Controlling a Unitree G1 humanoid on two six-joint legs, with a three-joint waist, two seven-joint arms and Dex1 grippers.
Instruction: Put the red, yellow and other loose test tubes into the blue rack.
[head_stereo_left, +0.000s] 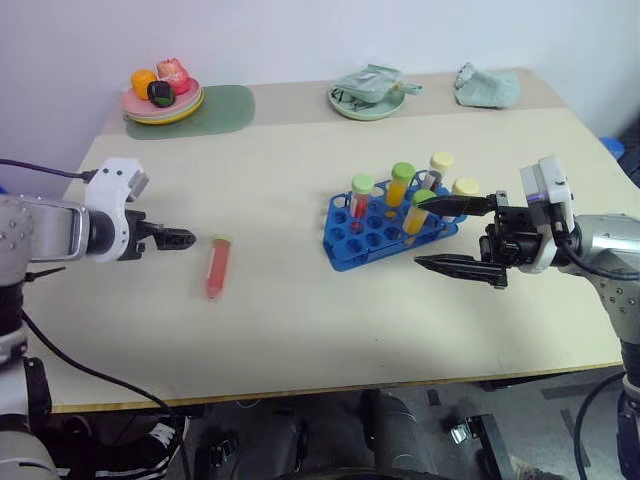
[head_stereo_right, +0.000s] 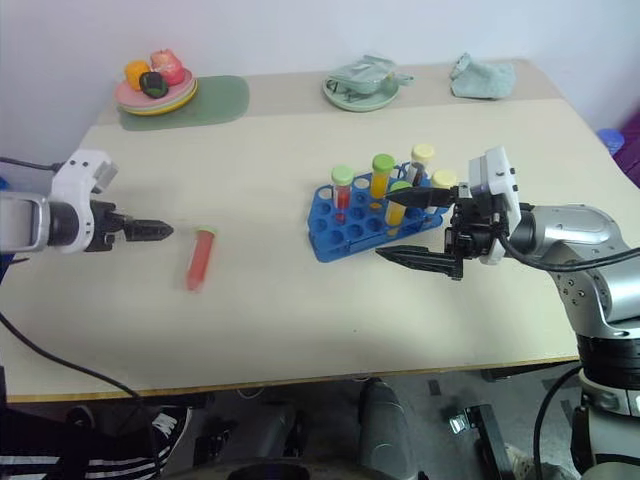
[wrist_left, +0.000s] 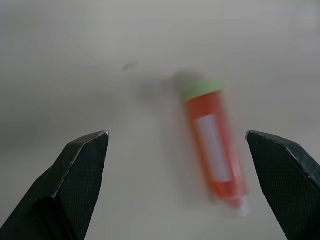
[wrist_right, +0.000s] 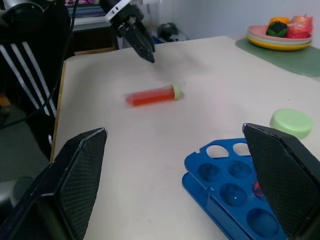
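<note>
A red test tube (head_stereo_left: 216, 268) with a green cap lies loose on the table, left of centre. My left gripper (head_stereo_left: 178, 239) hovers just to its left, pointing toward it. In the left wrist view its fingers (wrist_left: 75, 180) stand open, with the tube (wrist_left: 215, 145) lying between and beyond them. The blue rack (head_stereo_left: 370, 245) stands right of centre and holds several upright tubes: a red one (head_stereo_left: 360, 195), an orange one (head_stereo_left: 400, 185) and yellow-capped ones (head_stereo_left: 440, 165). My right gripper (head_stereo_left: 455, 232) is open and empty at the rack's right end, one finger above the other.
At the back left, a plate of toy food (head_stereo_left: 162, 95) rests on a green mat (head_stereo_left: 225, 108). A green dish with a cloth (head_stereo_left: 368, 92) and a crumpled cloth (head_stereo_left: 487, 87) sit at the back right. The table's front edge (head_stereo_left: 330, 388) runs below both arms.
</note>
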